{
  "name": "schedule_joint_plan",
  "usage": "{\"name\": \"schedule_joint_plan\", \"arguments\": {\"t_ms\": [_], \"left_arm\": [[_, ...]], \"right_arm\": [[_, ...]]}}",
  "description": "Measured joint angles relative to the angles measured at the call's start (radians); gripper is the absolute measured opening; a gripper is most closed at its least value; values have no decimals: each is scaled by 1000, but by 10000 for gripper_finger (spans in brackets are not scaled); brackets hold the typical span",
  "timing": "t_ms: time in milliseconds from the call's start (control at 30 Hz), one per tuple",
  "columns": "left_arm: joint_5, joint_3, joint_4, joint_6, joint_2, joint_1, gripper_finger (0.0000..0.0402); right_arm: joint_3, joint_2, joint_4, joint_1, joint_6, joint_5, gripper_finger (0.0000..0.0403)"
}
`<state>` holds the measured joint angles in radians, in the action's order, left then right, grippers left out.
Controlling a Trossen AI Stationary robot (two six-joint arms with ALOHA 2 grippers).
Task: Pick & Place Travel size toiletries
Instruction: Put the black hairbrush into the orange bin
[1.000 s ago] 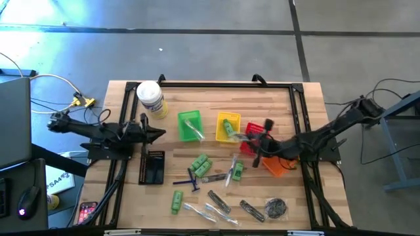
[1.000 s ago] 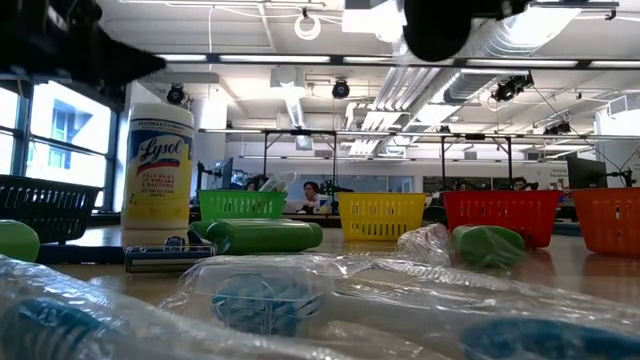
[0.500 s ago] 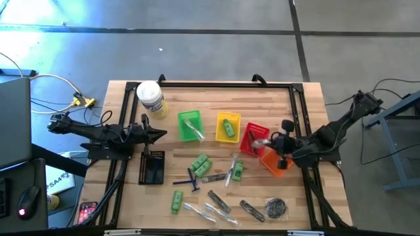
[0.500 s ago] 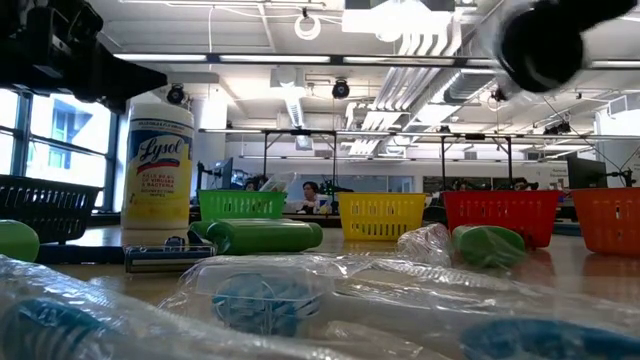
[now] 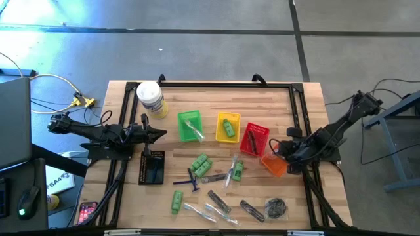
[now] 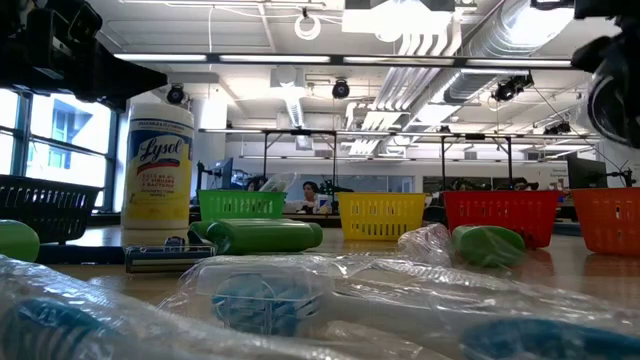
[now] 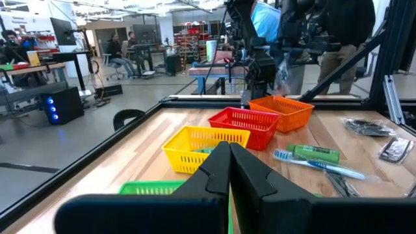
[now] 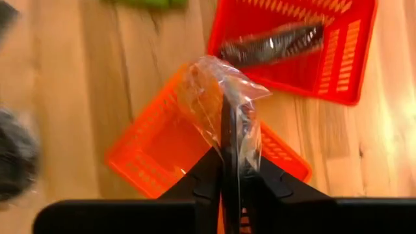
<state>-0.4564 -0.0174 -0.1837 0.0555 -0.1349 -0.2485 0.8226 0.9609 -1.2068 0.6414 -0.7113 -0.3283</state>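
Few toiletries sorted so far: one green bottle (image 5: 229, 127) in the yellow basket (image 5: 220, 118), a dark piece (image 8: 270, 44) in the red basket (image 8: 351, 58). Right gripper (image 8: 231, 153) above the orange basket (image 8: 140, 153), clamped on a clear packet (image 8: 221, 88). Left gripper (image 7: 229, 166) parked well away, fingers together. Roughly a dozen items, seemingly, left loose nearby.

Bright colours are being shown against pale striped wood.
Mesh baskets in green (image 5: 189, 124), yellow (image 5: 228, 127), red (image 5: 254, 138) and orange (image 5: 274, 164) are being seen on the light wood-grain table (image 5: 216, 98); bright green bottles (image 5: 201, 164), clear packets (image 5: 211, 211), dark grey pieces (image 5: 219, 201) and a dark blue razor (image 5: 193, 179) are being displayed nearer, while a clear crinkled packet (image 8: 224, 97) is being pinched by the black right gripper (image 8: 229, 170) and a white jar (image 5: 151, 99) is being marked by a yellow label.
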Motion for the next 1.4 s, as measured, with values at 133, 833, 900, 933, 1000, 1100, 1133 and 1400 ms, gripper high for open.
{"name": "schedule_joint_plan", "arguments": {"t_ms": [133, 833, 900, 933, 1000, 1100, 1133, 1400], "left_arm": [[0, 0, -1, -5, 0, 0, 2], [0, 1, -1, -8, 0, 0, 2], [0, 1, -1, -8, 0, 0, 2], [0, 1, -2, -8, 0, 0, 2], [0, 1, -2, -8, 0, 0, 2], [0, 1, -1, -8, 0, 0, 2], [0, 1, -2, -8, 0, 0, 2], [0, 1, -1, -8, 0, 0, 2]], "right_arm": [[-18, 59, 2, -20, 2, 18, 25], [-24, 414, -51, -111, -38, 76, 111], [-24, 416, -70, -114, -53, 77, 145], [-24, 413, -73, -114, -62, 81, 161], [-24, 403, -70, -113, -81, 88, 194], [-24, 380, -61, -105, -107, 100, 235], [-24, 372, -64, -101, -118, 100, 246], [-10, 305, -47, -72, -191, 66, 271]]}}
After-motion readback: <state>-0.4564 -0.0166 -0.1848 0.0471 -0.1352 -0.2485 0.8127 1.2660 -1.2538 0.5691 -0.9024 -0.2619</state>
